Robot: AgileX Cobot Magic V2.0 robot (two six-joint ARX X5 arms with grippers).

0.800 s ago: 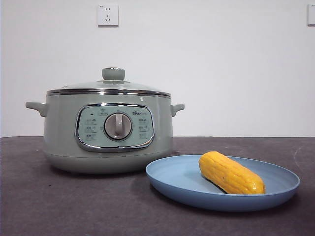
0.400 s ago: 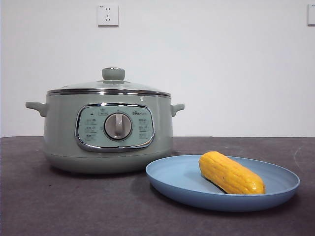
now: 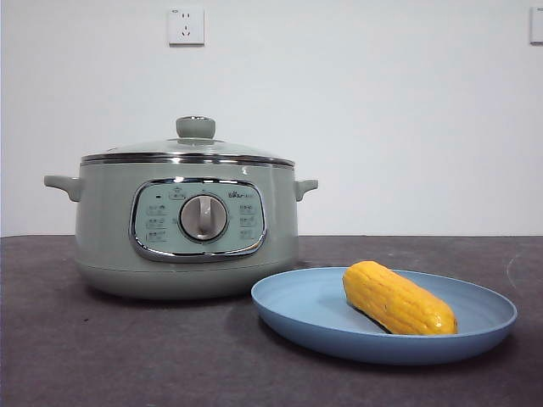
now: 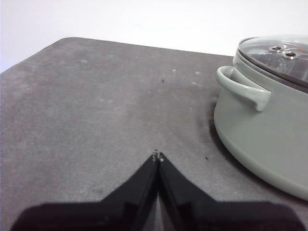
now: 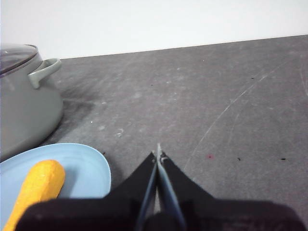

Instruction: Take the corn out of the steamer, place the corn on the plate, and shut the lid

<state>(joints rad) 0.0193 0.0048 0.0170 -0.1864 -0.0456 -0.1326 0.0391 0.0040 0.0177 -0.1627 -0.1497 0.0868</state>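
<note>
The yellow-orange corn (image 3: 398, 298) (image 5: 36, 190) lies on the light-blue plate (image 3: 305, 309) (image 5: 86, 166), to the right of the sage-green steamer (image 3: 106, 237) (image 4: 269, 130) (image 5: 21, 110). The glass lid (image 3: 191, 148) (image 4: 281, 53) sits on the steamer with its green knob up. My left gripper (image 4: 157, 156) is shut and holds nothing; it hovers over bare table beside the steamer's handle. My right gripper (image 5: 158, 155) is shut and holds nothing, over the table just beside the plate. Neither arm shows in the front view.
The table (image 3: 127, 356) is a dark grey mat in front of a white wall. A wall socket (image 3: 186, 25) sits above the steamer. Faint scratches mark the mat near the right gripper.
</note>
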